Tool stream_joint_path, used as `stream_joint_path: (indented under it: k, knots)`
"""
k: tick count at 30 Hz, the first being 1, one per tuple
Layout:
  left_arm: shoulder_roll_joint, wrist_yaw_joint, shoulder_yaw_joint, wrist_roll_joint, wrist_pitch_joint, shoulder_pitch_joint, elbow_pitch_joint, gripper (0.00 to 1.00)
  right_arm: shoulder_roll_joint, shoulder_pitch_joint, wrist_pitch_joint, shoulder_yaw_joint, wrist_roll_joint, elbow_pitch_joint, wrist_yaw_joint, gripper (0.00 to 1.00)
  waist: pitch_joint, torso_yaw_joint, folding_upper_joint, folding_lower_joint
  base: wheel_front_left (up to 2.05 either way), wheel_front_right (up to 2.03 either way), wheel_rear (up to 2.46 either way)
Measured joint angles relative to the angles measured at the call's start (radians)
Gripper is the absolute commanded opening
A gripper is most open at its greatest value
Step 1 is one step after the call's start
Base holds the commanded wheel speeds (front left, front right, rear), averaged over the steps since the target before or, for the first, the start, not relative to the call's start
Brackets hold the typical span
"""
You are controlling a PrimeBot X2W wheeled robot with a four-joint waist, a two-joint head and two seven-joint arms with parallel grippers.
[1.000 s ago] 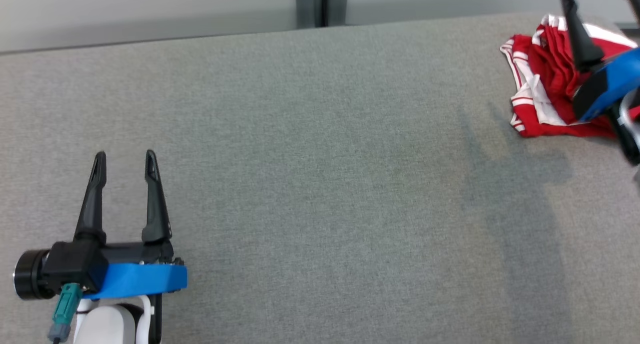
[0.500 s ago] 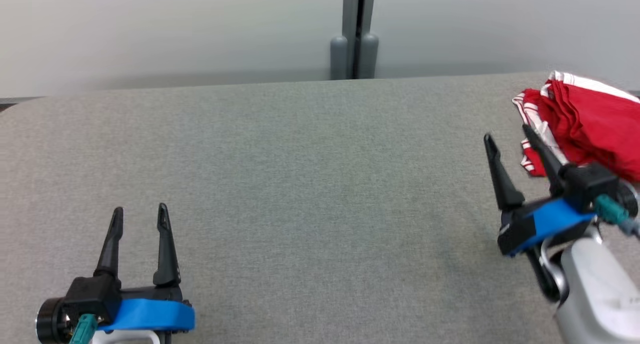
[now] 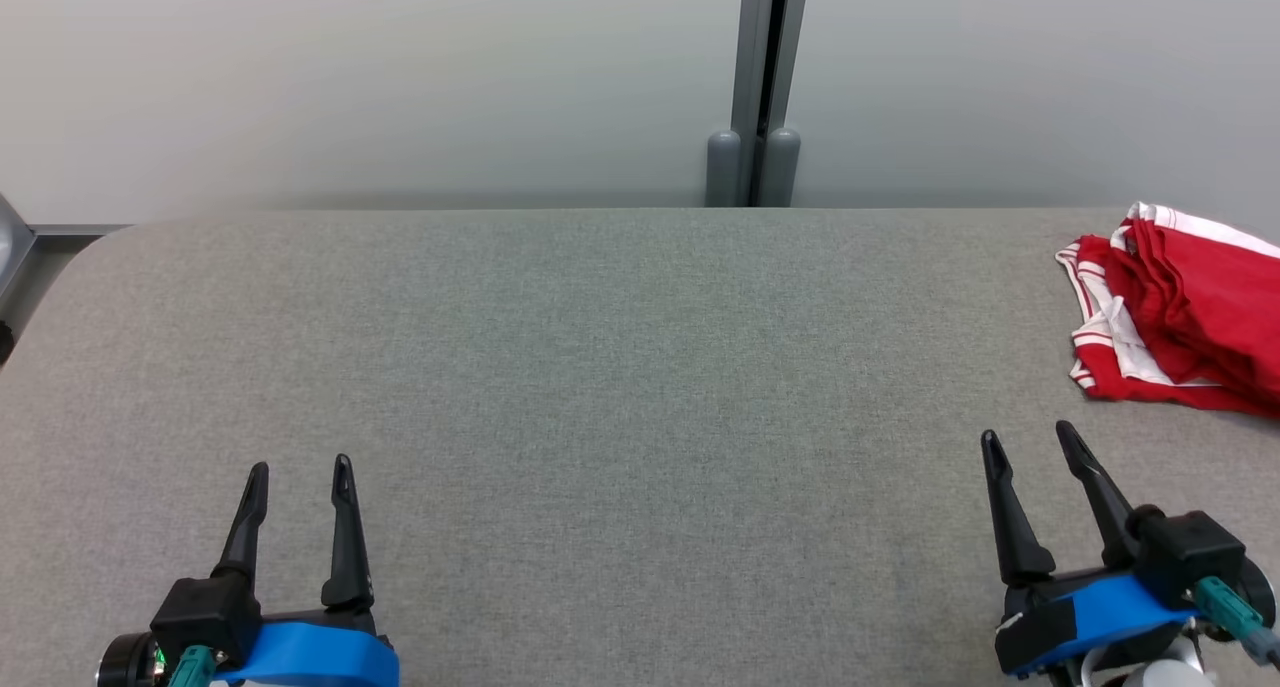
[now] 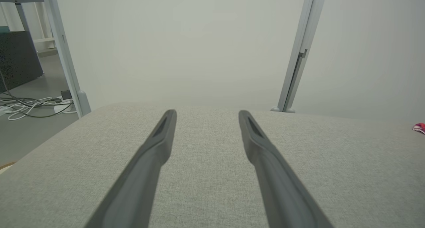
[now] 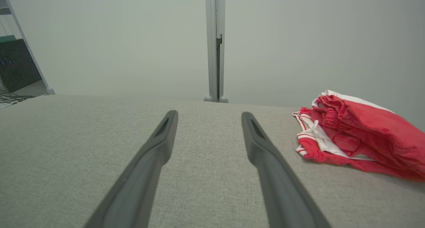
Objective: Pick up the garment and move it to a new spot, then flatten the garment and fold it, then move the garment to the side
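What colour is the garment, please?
Red with white stripes and trim; the garment shows best in the right wrist view.

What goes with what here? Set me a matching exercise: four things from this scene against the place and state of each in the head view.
Things
1. garment
2. left gripper
3. right gripper
4. grey post

Places and states
A. lower right, jaws open, holding nothing
B. red with white trim, lying loose at the right end of the table
C. upright against the wall, behind the table's far edge
D. lower left, jaws open, holding nothing

Pairs: 1-B, 2-D, 3-A, 4-C
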Motion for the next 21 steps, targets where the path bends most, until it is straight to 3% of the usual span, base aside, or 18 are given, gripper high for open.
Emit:
stream_joint_path:
  k: [8,21]
  knots:
    - [0.0,-0.001,0.002,-0.001,0.0,0.001,0.029,1.0,0.052,0.061,0.019,-0.039,-0.033,-0.068,0.0,1.0,-0.021,0.003,0.0001,0.0,0.0,0.0,0.0]
    - [0.003,-0.001,0.004,-0.002,0.0,0.0,0.056,1.0,0.072,0.084,0.05,-0.075,-0.044,-0.102,0.0,1.0,-0.041,-0.002,0.0001,0.0001,0.0,0.0,0.0]
